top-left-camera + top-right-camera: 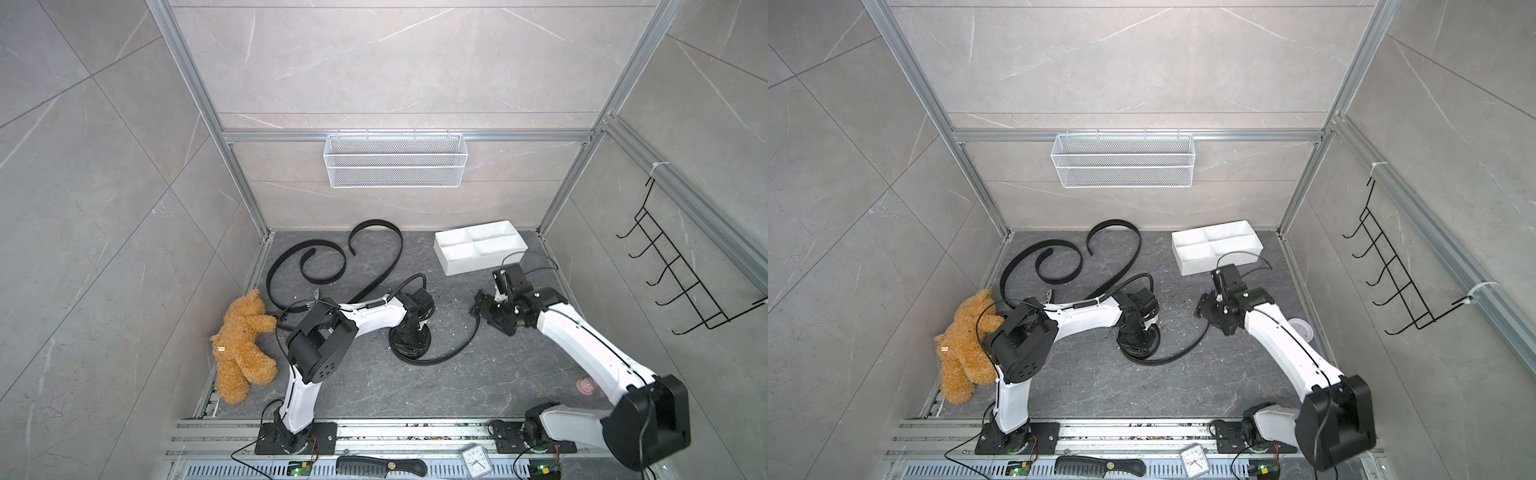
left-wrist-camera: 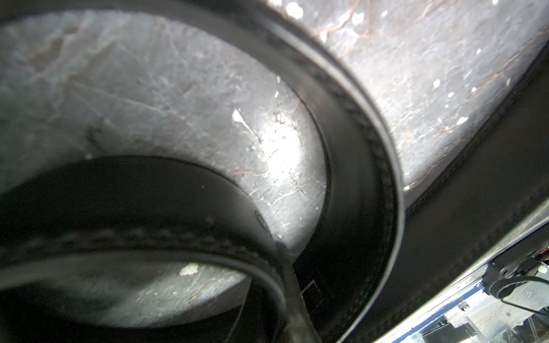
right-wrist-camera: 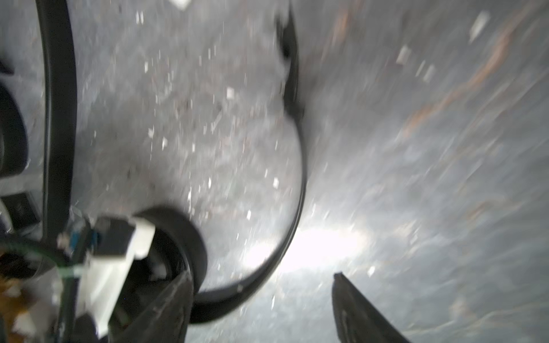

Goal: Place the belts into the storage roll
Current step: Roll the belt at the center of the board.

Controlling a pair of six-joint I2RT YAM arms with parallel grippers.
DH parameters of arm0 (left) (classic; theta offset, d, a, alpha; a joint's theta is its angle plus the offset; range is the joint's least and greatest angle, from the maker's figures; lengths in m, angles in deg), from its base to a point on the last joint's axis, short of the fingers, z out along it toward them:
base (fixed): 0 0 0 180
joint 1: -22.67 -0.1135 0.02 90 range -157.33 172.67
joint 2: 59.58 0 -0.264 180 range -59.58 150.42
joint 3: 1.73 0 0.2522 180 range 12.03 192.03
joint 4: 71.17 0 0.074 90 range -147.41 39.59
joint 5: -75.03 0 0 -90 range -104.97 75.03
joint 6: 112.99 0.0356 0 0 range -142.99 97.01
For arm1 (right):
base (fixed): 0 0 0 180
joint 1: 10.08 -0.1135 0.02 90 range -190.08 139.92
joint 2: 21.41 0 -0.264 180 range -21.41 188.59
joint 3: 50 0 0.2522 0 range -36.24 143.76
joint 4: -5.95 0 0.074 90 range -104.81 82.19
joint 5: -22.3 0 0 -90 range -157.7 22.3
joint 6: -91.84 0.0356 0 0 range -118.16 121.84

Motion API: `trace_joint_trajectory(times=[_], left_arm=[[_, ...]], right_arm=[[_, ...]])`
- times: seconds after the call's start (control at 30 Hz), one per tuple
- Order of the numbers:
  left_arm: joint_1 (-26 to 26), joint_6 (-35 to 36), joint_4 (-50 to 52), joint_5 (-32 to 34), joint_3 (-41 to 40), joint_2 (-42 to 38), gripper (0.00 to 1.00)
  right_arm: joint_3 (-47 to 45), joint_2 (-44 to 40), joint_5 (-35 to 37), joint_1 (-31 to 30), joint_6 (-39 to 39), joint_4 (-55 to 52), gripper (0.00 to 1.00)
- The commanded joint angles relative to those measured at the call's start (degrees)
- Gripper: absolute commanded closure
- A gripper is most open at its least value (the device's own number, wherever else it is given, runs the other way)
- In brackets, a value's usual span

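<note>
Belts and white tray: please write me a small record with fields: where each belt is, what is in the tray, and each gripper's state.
tray: back right, all four compartments empty
coiled belt: wound around left gripper, tail toward right gripper
rear belt: curled, outside tray
left belt: curled, outside tray
left gripper: shut on coiled belt
right gripper: open, holds nothing

3 grey tiled walls [image 1: 395, 62] in aluminium framing [image 1: 407, 136] enclose a dark veined floor [image 1: 457, 382].
</note>
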Motion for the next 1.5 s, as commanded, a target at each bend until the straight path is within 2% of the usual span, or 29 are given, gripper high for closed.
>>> trace_joint_trajectory(times=[0.0, 0.07, 0.17, 0.27, 0.37, 0.47, 0.6, 0.7, 0.77, 0.9, 1.03, 1.2, 1.47], left_arm=[[0.24, -1.16, 2.69, 1.82, -1.51, 1.54, 1.0], [0.24, -0.98, 2.64, 1.99, -1.73, 1.4, 1.0], [0.28, -0.68, 2.82, 2.56, -1.95, 1.16, 1.0], [0.24, -0.11, 3.03, 3.21, -2.17, 0.88, 1.0], [0.26, 0.74, 3.47, 3.99, -2.56, 0.49, 1.0], [0.26, 2.03, 3.96, 4.89, -3.3, -0.23, 1.0], [0.58, 4.81, 4.25, 4.9, -4.7, -1.29, 1.0], [1.61, 6.64, 4.44, 4.49, -5.8, -2.33, 1.0], [2.53, 7.41, 4.68, 4.08, -6.34, -3.11, 1.0], [3.96, 8.29, 5.44, 3.84, -7.56, -4.37, 1.0], [5.69, 9.43, 6.27, 3.61, -8.98, -5.25, 1.0], [8.26, 9.48, 5.18, 2.79, -11.41, -6.87, 1.0], [11.63, 8.56, -1.02, 3.24, -16.2, -11.27, 1.0]], right_arm=[[-7.45, -1.36, -2.85, -6.02, 13.88, 4.24, 0.27], [-9.15, -0.97, -1.81, -10.25, 18.6, 7.19, 0.28], [-7.73, 2.52, 0.99, -15.6, 20.42, 8.15, 0.28], [-6.99, 6.01, 2.42, -18.11, 20.99, 10.06, 0.28], [-7.67, 9.43, 2.95, -18.9, 20.99, 11.39, 0.34], [-10.09, 11.38, 2.94, -18.93, 20.97, 12.75, 0.46], [-12.04, 12.09, 4.26, -18.47, 18.87, 12.65, 0.73], [-11.31, 12.75, 5.36, -15.93, 14.54, 10.69, 0.91], [-10.85, 13.45, 5.11, -13.29, 11.81, 10.63, 0.99], [-7.09, 16.7, 5.19, -8.25, 4.89, 9.1, 1.0], [-0.86, 21.48, 6.2, -5.64, -0.5, 7.82, 1.0], [7.72, 29.43, 3.96, -5.46, -4.32, 7.5, 1.0], [18.91, 36.64, 0.2, -7.79, -4.4, 7.66, 1.0]])
